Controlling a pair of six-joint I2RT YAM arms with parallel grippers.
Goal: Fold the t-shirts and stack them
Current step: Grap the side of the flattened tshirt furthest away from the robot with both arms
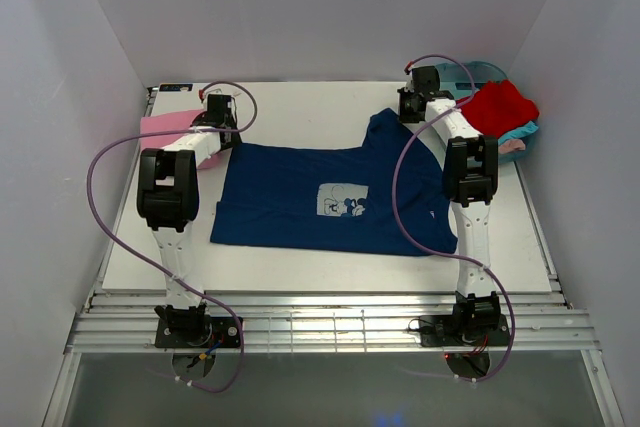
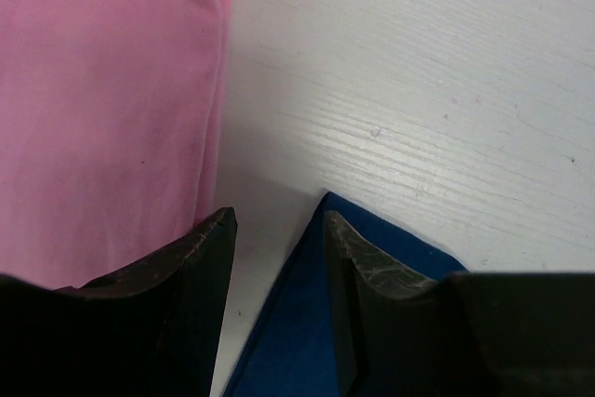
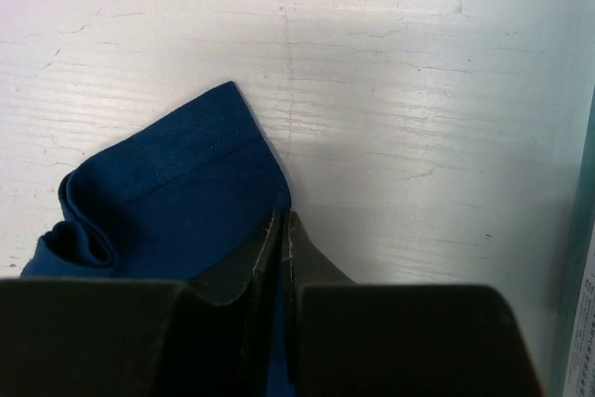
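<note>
Two slim white-tubed arms, left arm [image 1: 172,247] and right arm [image 1: 470,237], bulky black motor housings at the joints, black bases, a thin purple cable looping along each, left gripper [image 2: 279,220] and right gripper [image 3: 284,220] with dark, scuffed, wedge-shaped fingers

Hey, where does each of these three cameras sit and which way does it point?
Top external: above and behind, looking down on the table; left arm and right arm show.
Left wrist: looks down past the open left gripper at the pink t-shirt.
Right wrist: looks down; right gripper pinches the navy t-shirt by its sleeve.
Shared: all three show the navy t-shirt.
</note>
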